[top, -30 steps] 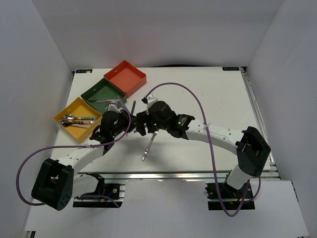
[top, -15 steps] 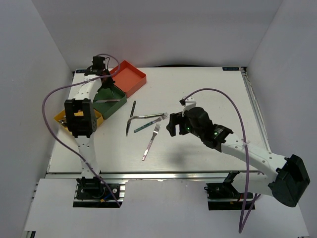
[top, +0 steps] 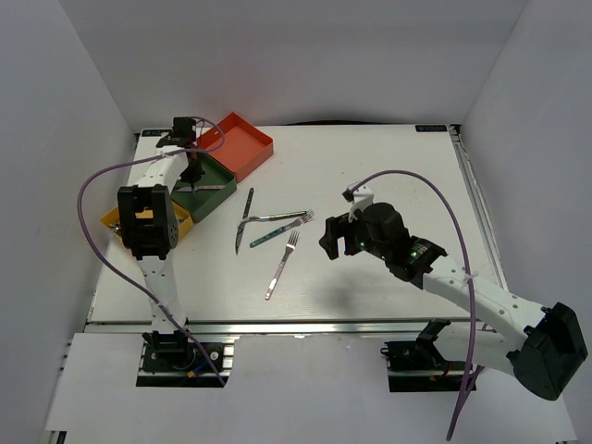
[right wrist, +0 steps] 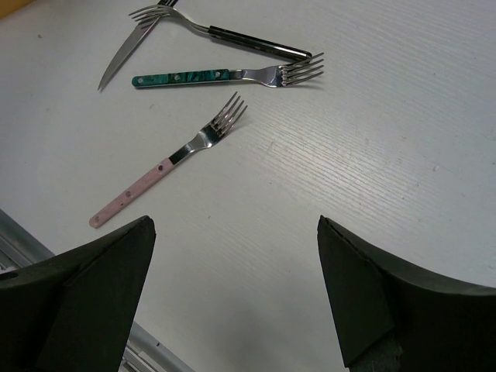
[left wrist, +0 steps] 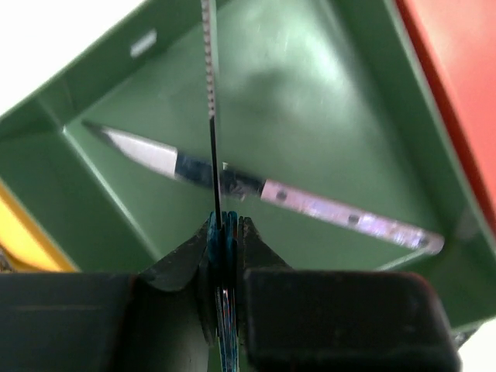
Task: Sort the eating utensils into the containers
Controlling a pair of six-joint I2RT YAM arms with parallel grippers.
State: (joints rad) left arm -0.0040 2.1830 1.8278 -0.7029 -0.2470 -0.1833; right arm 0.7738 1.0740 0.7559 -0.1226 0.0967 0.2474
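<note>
Your left end effector (left wrist: 225, 232) is pinched shut on a serrated knife (left wrist: 208, 70), its blade pointing toward the dark green tray (left wrist: 325, 77), where a second knife (left wrist: 310, 208) lies. Your right end effector (right wrist: 236, 271) gapes wide and empty above the surface (right wrist: 403, 155), near the pink-handled fork (right wrist: 167, 174), teal-handled fork (right wrist: 225, 75), dark-handled fork (right wrist: 256, 43) and loose knife (right wrist: 124, 56). These look light, stiff and slippery, so grip each across mid-handle. No readable writing shows.

Bright, even overhead light — soft shadows on the table (top: 388, 166), glare in the green tray (left wrist: 310, 101).
</note>
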